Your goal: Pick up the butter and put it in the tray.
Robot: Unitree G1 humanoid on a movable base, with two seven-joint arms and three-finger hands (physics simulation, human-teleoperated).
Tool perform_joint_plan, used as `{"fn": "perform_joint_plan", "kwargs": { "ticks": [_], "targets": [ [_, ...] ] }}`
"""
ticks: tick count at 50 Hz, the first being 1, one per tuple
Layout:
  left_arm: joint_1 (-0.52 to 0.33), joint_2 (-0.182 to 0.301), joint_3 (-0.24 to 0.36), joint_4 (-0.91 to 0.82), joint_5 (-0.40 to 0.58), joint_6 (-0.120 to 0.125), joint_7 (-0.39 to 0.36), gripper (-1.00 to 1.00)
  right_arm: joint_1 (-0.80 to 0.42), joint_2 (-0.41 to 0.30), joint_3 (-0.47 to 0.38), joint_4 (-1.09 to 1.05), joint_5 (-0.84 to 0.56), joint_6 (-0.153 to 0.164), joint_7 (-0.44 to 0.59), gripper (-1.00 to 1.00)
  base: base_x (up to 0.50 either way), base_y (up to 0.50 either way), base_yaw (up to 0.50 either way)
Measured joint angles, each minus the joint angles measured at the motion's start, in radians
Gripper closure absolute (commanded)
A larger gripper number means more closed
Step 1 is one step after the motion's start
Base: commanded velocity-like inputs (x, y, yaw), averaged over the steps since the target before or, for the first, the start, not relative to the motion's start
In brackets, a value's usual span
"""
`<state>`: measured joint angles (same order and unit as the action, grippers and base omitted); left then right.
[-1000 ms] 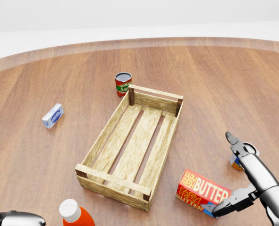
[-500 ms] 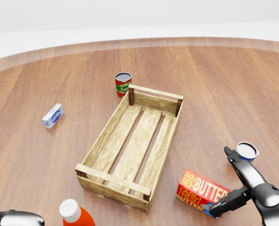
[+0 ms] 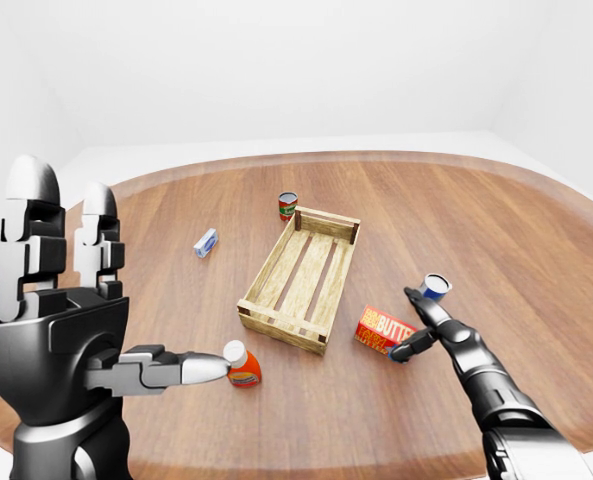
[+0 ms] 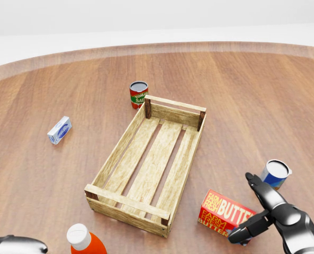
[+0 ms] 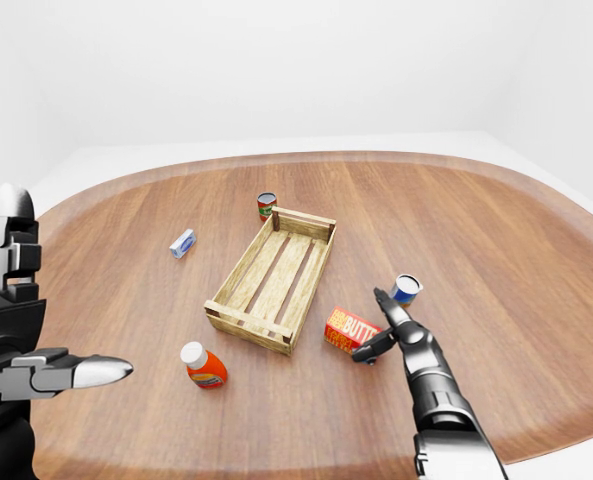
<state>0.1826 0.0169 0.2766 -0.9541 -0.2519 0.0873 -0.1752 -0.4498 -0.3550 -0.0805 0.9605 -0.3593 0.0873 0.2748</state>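
Brown wood grain covers the round table we look down on. At its middle lies the slatted wooden tray, empty. Our left hand stands raised at the left-eye view's left, fingers spread and released. Our right hand is open at the red butter box, which lies on the table just right of the tray; one finger seems to touch its right end. Nearby stand a blue can, an orange bottle, a tomato sauce can and a small blue carton.
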Motion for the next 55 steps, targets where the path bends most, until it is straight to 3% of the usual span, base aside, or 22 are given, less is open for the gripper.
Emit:
{"fn": "perform_joint_plan", "kwargs": {
  "ticks": [26, 27, 28, 29, 55],
  "targets": [
    [-0.001, 0.0, -0.001, -0.001, 0.001, 0.0, 0.001, -1.0, -0.03, 0.03, -0.003, 0.102, -0.052, 0.0, -0.001, -1.0, 0.0, 0.0, 0.0],
    [-0.001, 0.0, -0.001, -0.001, 0.001, 0.0, 0.001, -1.0, -0.031, 0.03, -0.004, 0.103, -0.055, 0.0, -0.001, -0.51, 0.0, 0.0, 0.0],
    [-0.001, 0.0, -0.002, -0.001, 0.002, 0.0, 0.001, -1.0, -0.031, 0.03, -0.006, 0.103, -0.058, 0.0, 0.0, 0.44, 0.0, 0.0, 0.0],
    [-0.001, 0.0, -0.002, 0.0, 0.002, 0.0, 0.001, -1.0, -0.032, 0.03, -0.007, 0.104, -0.062, 0.0, 0.0, 1.0, 0.0, 0.0, 0.0],
    [-0.002, 0.001, -0.003, 0.012, 0.004, 0.0, 0.0, -1.0, -0.023, 0.038, -0.016, 0.111, -0.092, 0.0, 0.017, 1.0, 0.0, 0.0, 0.0]
  ]
}}
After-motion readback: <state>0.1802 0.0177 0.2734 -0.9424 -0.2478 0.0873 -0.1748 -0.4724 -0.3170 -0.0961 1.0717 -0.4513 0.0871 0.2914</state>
